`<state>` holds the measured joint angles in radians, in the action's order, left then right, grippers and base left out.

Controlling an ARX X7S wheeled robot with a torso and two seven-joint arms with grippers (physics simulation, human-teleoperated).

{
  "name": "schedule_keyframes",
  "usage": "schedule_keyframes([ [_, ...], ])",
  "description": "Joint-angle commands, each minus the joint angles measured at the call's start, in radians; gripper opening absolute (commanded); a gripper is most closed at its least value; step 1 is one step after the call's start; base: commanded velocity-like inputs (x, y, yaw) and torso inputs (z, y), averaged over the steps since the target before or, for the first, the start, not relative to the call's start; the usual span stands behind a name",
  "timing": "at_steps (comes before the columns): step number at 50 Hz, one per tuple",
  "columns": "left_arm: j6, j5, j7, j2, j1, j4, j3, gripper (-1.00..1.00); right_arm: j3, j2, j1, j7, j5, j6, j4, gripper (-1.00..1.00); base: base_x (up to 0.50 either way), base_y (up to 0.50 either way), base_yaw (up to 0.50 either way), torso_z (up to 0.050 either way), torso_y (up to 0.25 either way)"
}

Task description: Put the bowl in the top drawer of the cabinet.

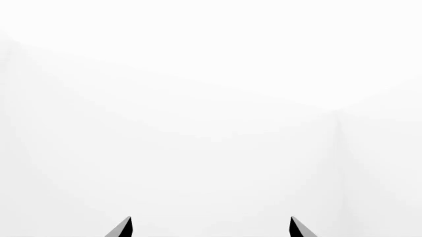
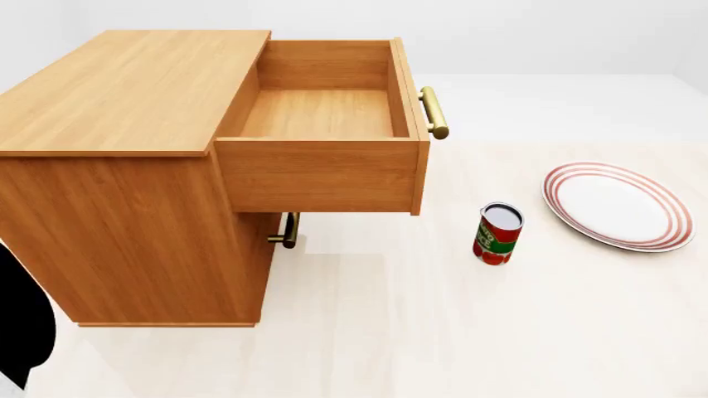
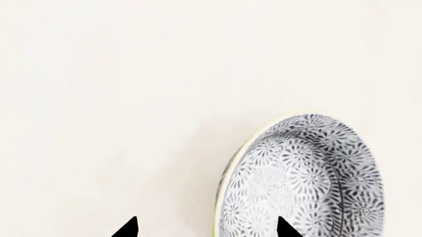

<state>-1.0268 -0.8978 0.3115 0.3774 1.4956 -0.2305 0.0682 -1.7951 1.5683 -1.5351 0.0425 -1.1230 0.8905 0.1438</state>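
Note:
In the right wrist view the bowl (image 3: 303, 177) shows its blue-grey speckled surface and a pale rim, resting on the cream floor. My right gripper (image 3: 207, 228) is open. Its two dark fingertips stand either side of the bowl's rim, one over bare floor and one over the speckled side. The bowl is out of the head view. The cabinet (image 2: 122, 166) stands at the left, its top drawer (image 2: 321, 157) pulled out and empty. My left gripper (image 1: 211, 228) is open with nothing between its fingers, facing blank white walls.
A red-labelled can (image 2: 498, 235) stands on the floor right of the cabinet. A flat red-ringed white plate (image 2: 618, 206) lies further right. The lower drawer's brass handle (image 2: 288, 230) shows under the open drawer. A black robot part (image 2: 22, 332) sits at the left edge.

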Motion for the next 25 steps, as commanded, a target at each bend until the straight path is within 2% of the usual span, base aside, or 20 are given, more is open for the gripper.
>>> schedule_keyframes([
  [1,0.007,0.001,0.000,0.002,-0.008,0.003,-0.005,1.00,-0.051,-0.044,0.056,-0.145,-0.115,-0.023,-0.045,1.00,0.00,0.00,0.00,0.000,0.000],
  [8,0.012,0.003,0.000,0.002,-0.015,0.006,-0.009,1.00,-0.066,-0.123,0.092,-0.260,-0.187,-0.025,-0.104,1.00,0.00,0.00,0.00,0.000,0.000],
  [9,0.012,0.003,0.001,0.002,-0.015,0.006,-0.010,1.00,-0.066,-0.138,0.096,-0.277,-0.198,-0.021,-0.113,-1.00,0.00,0.00,0.00,0.000,0.000],
  [16,0.011,-0.001,0.004,0.004,-0.014,0.006,-0.009,1.00,-0.055,-0.210,0.094,-0.377,-0.244,0.019,-0.165,-1.00,0.00,0.00,0.00,0.000,0.000],
  [25,0.008,-0.008,0.010,0.006,-0.009,0.004,-0.008,1.00,-0.045,-0.190,0.062,-0.430,-0.218,0.068,-0.161,-1.00,0.00,0.00,0.00,0.000,0.000],
])
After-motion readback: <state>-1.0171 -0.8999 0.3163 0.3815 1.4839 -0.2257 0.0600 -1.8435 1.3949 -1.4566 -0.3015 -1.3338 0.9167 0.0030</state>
